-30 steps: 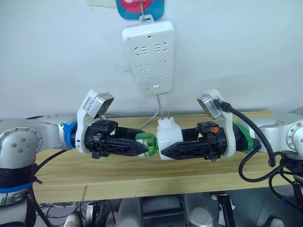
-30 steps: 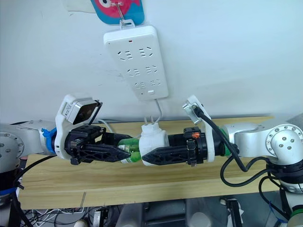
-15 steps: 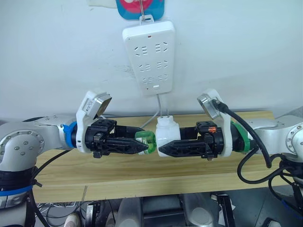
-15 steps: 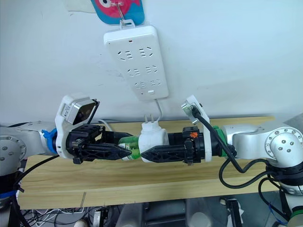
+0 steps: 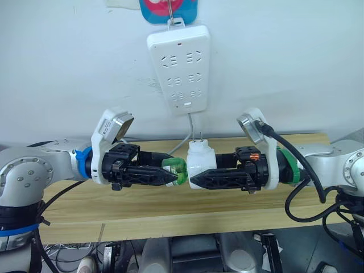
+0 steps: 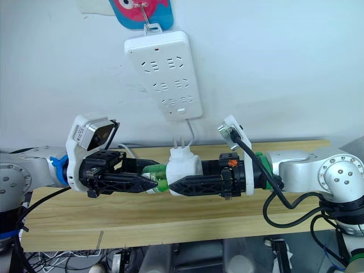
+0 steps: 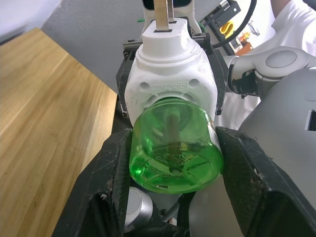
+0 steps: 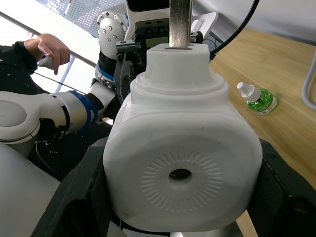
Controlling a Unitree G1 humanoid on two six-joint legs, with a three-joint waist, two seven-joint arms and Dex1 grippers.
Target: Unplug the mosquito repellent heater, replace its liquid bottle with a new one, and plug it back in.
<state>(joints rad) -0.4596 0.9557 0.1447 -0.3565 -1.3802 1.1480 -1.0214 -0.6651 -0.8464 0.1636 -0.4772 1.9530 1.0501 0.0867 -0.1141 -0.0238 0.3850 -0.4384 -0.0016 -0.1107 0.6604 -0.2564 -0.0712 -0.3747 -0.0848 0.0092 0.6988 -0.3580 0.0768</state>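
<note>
Little change vs 0.5 s ago. Right end effector clamps the light, slick heater; left end effector clamps the green bottle at its base.

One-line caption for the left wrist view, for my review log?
Left hand grips the green liquid bottle seated in the white mosquito repellent heater, prongs up.

Ahead: power strip hangs on the wall, sockets unblocked.
Below: wooden counter under both arms.
Under the left gripper: spare bottle lying on the counter.
</note>
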